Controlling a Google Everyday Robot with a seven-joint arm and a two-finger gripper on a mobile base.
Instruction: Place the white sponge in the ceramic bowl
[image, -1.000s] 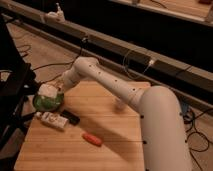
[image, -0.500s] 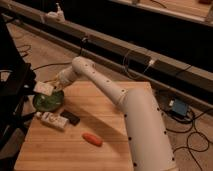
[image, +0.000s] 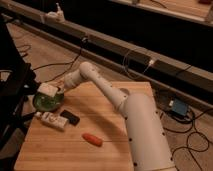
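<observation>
The hand is out over the far-left corner of the counter, letting go of the white sponge just above the ceramic bowl, so the drop is under way.

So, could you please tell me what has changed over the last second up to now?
The arm has come down a little, keeping the gripper over the ceramic bowl. The white sponge now sits at the gripper above the bowl, not yet lying inside. The bowl, the white labelled container, the dark object and the orange object on the wooden table stayed put.
</observation>
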